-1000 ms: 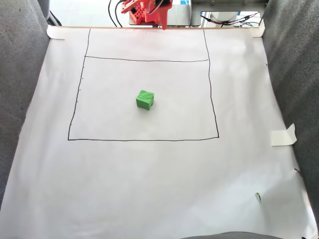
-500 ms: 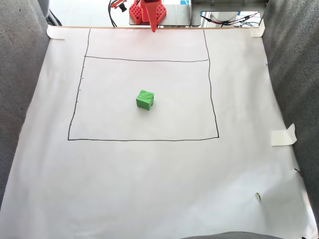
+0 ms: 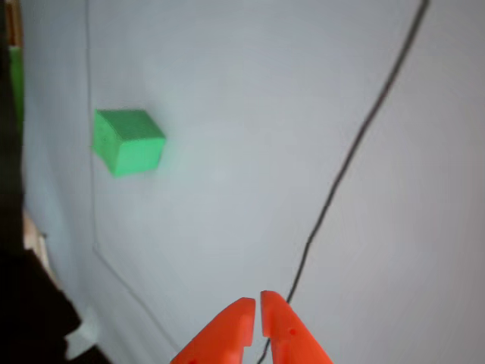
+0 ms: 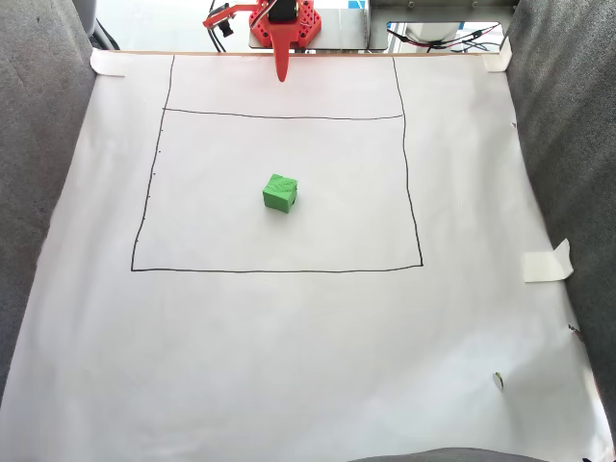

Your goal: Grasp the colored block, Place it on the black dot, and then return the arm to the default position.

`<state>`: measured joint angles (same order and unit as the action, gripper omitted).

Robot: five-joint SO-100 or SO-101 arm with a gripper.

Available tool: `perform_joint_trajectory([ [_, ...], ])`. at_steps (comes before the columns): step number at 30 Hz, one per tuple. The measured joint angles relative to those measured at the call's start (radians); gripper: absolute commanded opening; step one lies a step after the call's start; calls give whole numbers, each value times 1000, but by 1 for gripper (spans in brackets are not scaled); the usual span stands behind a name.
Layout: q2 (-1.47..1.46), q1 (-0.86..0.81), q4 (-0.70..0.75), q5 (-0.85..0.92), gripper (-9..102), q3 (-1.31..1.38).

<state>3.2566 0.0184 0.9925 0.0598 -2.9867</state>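
Green block sits alone inside the drawn rectangle; the orange jaws hang near the paper's far edge, tips together.

In the fixed view, a column of small tick marks (image 4: 152, 178) runs beside the rectangle's left line, and the colored block (image 4: 279, 192) rests near the middle of the drawn rectangle (image 4: 404, 183) on the white paper (image 4: 289, 356), turned slightly so a corner faces the camera; a cube, it has no clear long axis. Above it, the gripper (image 4: 281, 75) points down toward the paper, well apart from the block. This view also shows a folded tape tab (image 4: 547, 262) at the right edge. In the other view, the block (image 3: 127, 142) lies at upper left, while the gripper (image 3: 258, 303) shows its pointed jaws nearly touching, nothing between them, above a drawn line (image 3: 356, 148).
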Motion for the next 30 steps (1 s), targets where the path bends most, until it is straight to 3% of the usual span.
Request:
perform_joint_trajectory([
  [7, 8, 6, -57, 41, 0, -55],
  [30, 8, 6, -51, 28, 0, -57],
])
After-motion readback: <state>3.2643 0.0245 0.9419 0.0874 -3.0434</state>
